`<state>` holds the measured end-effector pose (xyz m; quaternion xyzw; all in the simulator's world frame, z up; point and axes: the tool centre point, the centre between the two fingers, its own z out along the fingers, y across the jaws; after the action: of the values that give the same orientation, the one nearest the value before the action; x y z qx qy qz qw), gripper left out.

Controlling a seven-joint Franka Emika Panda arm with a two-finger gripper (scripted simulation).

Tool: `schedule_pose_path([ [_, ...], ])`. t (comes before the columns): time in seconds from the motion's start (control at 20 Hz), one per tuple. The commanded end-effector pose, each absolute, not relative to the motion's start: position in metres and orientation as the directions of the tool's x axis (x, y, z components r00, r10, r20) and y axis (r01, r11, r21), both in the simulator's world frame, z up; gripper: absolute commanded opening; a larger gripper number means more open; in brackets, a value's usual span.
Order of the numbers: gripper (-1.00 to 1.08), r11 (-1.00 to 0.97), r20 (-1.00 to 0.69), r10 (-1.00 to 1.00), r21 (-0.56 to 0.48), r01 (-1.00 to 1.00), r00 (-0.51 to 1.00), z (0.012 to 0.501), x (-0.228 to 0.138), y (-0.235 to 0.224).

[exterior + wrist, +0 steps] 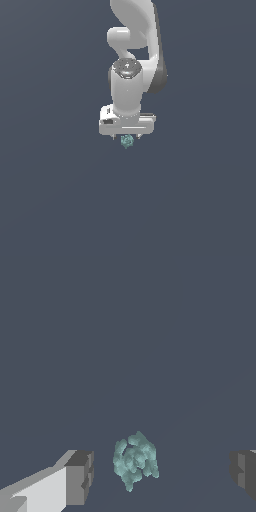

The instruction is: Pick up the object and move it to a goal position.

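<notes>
my pincer (162, 476) stands apart, clamped on nothing. the teal clump (135, 460) sits between my two pads (80, 476), touching neither, just under my white hand in the exterior view.

Wrist view close — exterior farther

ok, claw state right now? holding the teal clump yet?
Claw: open, holding nothing. The teal clump sits between the fingers, gaps on both sides.
</notes>
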<state>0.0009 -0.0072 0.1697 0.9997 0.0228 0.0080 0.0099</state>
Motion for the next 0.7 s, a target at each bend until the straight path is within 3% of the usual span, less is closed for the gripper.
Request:
schedule_pose_path([
  [0.0,1.00,-0.999,0.014,0.046,0.019,0.045,0.999,0.164,-0.003,-0.007],
  [0.65,1.00,-0.999,0.003,0.038,0.004,0.038,0.999,0.106,-0.051,-0.004],
])
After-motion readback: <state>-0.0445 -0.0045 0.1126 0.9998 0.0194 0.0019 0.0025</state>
